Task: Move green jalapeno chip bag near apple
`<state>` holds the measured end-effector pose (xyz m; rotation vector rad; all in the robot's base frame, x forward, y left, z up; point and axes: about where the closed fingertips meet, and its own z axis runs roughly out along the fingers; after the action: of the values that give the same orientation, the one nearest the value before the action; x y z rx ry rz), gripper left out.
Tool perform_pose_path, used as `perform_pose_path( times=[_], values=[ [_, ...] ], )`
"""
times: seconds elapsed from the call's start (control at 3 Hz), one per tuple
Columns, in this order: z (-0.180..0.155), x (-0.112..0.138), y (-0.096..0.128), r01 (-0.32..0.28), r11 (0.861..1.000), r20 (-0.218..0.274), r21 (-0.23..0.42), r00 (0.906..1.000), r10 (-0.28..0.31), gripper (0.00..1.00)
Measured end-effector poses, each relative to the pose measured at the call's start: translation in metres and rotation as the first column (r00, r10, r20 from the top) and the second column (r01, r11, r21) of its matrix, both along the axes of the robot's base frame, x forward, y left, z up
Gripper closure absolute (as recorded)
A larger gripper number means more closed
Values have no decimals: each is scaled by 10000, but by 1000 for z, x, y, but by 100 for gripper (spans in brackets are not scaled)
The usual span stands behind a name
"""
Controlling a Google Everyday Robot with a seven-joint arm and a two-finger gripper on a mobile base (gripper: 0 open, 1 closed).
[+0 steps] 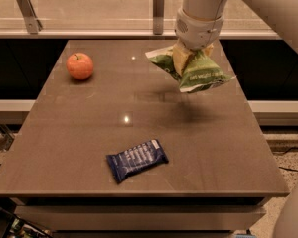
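Observation:
The green jalapeno chip bag [194, 69] hangs in the air over the right part of the brown table [89, 148], tilted, with a shadow on the tabletop below it. My gripper [185, 59] comes down from the white arm at the top right and is shut on the bag's upper middle. The apple [80, 66], small and red-orange with a short stem, sits at the table's far left, well to the left of the bag.
A dark blue wrapped bar [137, 159] lies near the table's front middle. A glass rail with metal posts [159, 9] runs behind the table's far edge. The table's right edge lies just past the bag.

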<state>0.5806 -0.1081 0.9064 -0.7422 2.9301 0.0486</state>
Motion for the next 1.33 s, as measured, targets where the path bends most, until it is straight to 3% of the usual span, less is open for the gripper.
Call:
perform_pose_path(
  times=[0.67, 1.33],
  values=[
    [26, 6, 42, -503, 9987, 623, 49, 9968, 499, 100],
    [35, 9, 83, -1191, 9914, 1118, 544, 9873, 1125, 100]
  ],
)
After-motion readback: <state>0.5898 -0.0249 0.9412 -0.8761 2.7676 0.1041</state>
